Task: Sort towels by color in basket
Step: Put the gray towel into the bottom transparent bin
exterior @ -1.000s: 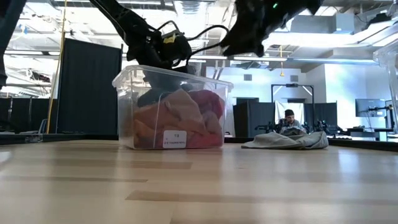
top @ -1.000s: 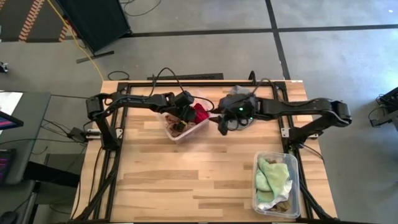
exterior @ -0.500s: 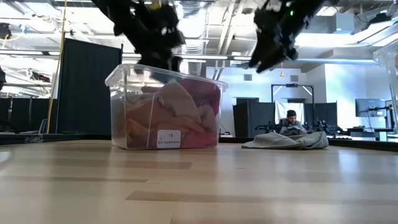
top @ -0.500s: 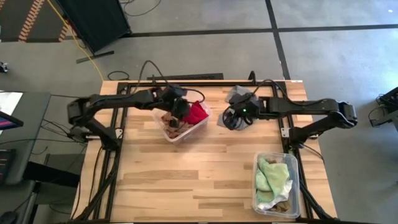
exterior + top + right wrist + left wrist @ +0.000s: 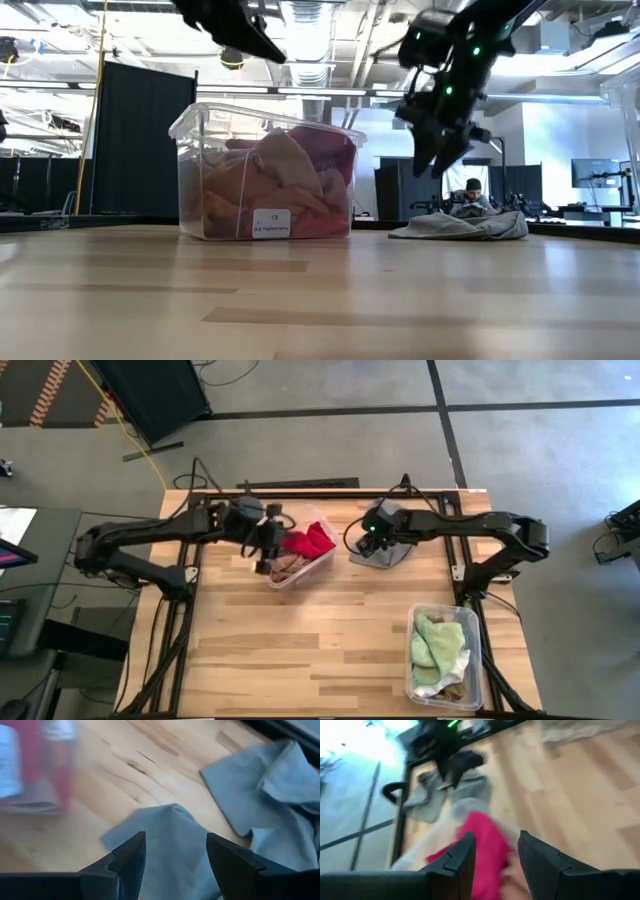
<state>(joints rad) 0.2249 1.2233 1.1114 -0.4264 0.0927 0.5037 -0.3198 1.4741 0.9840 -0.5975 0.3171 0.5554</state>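
Observation:
A clear bin [image 5: 300, 581] stands at the far middle of the table. In it lie a red towel [image 5: 310, 540] and rust-orange and tan-brown towels [image 5: 270, 190]. My left gripper [image 5: 268, 548] hangs open above the bin's left side; the red towel [image 5: 485, 835] shows below its fingers, untouched. To the right of the bin a grey towel [image 5: 392, 555] lies rumpled on the wood. My right gripper [image 5: 364, 544] is open and points steeply down, a little above the grey towel [image 5: 170, 835].
A second clear bin [image 5: 412, 660] at the near right corner holds a pale green towel [image 5: 440, 640] and other cloths. Black frame rails run along the table's edges. Bare wood lies at the table's middle and near left.
My left gripper has risen out of the bin and drawn back toward the table's left edge, leaving the red towel in the bin. My right gripper has come down toward the grey towel and tipped to point more steeply downward.

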